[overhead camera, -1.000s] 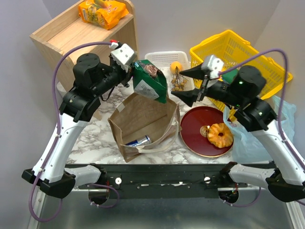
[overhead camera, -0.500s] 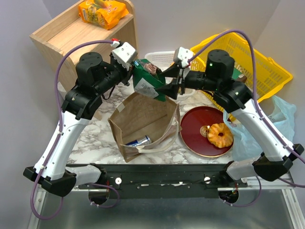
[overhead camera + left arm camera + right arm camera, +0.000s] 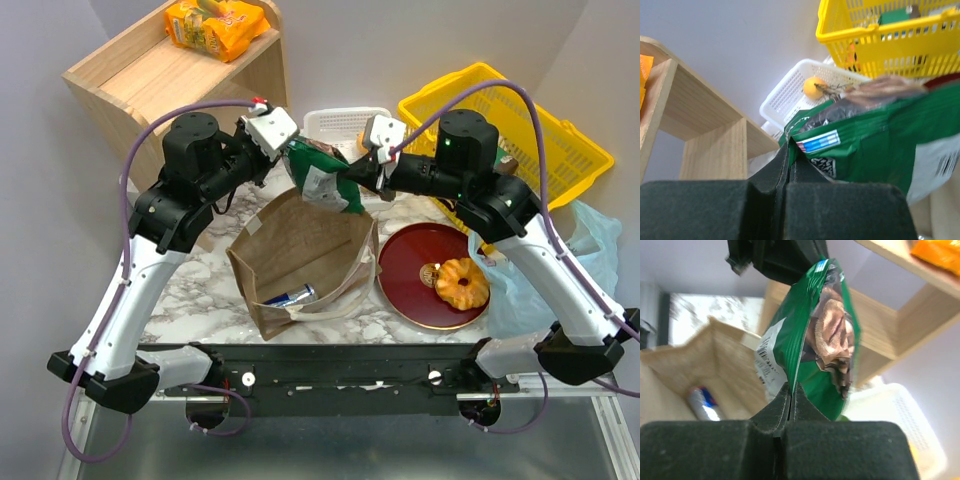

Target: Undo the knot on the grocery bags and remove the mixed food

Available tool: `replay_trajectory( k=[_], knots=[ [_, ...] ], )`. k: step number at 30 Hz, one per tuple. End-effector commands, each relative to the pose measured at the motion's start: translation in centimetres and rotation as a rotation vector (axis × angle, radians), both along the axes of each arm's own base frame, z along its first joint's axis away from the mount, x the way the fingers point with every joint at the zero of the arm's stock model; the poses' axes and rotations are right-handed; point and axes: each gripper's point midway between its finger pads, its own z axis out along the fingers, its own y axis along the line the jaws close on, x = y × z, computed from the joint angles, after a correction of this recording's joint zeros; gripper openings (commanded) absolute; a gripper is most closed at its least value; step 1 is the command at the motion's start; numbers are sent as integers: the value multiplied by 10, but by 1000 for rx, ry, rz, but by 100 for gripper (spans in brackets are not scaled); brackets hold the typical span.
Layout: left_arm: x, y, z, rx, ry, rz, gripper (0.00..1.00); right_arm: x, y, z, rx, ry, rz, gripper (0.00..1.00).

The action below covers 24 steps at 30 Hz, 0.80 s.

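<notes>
1. Now, the left gripper (image 3: 285, 150) is clamped tight on one sealed end of the green snack packet (image 3: 322, 180). The left wrist view shows the fingers pressed together on the foil edge.
2. The right gripper (image 3: 355, 180) is clenched on the opposite end of the same packet. In the right wrist view its fingers meet on the lower edge.
3. The packet hangs in the air between the two grippers, tilted, above the open mouth of the brown paper bag (image 3: 300, 250).
4. The paper bag stands upright on the marble table (image 3: 200, 290). A small blue-and-silver item (image 3: 292, 296) lies at its bottom.
5. The ring pastry (image 3: 462, 282) rests on the red plate (image 3: 415, 255), just right of the paper bag.
6. The light blue plastic bag (image 3: 590, 240) lies slack at the right edge, beside the plate. Its knot cannot be made out.
7. The orange fruit (image 3: 815, 87) sits in the white basket (image 3: 790, 90), next to the yellow basket (image 3: 560, 140).
8. An orange snack packet (image 3: 215, 25) lies on top of the wooden shelf (image 3: 150, 70).
</notes>
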Motion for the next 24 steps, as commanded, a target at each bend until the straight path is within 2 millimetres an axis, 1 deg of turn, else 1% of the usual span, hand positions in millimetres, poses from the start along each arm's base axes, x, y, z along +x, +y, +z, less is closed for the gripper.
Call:
replay_trajectory(
  k=[1,3,7,9,10,12,13,14,15,18,20,22,24],
  knots=[
    [-1,38,-4,275,-96,72,0,8,-41,19,-135,-274,-91,1],
    [1,41,-4,313,-106,79,0,24,-55,16,-183,-305,-163,0],
    [0,37,-3,295,-96,65,0,39,-64,24,-206,-357,-202,1],
    [1,36,-4,300,-91,60,0,46,-68,26,-245,-416,-224,1],
    [2,37,-4,308,-89,64,0,52,-70,26,-289,-476,-228,0],
    [2,40,-2,328,-96,69,0,66,-81,30,-346,-542,-282,0],
    [2,40,-2,342,-103,66,0,70,-85,32,-379,-594,-287,0],
    [2,42,0,349,-114,74,0,75,-88,38,-376,-618,-307,0],
    [2,44,5,346,-129,82,0,81,-95,43,-374,-630,-334,0],
    [2,44,20,319,-174,95,0,93,-99,57,-341,-652,-382,0],
    [1,44,31,287,-192,102,0,99,-95,64,-301,-647,-400,0],
    [-1,41,45,236,-207,99,0,101,-92,69,-263,-639,-405,0],
    [-5,39,58,180,-222,99,0,103,-86,79,-215,-643,-402,0]
  ],
)
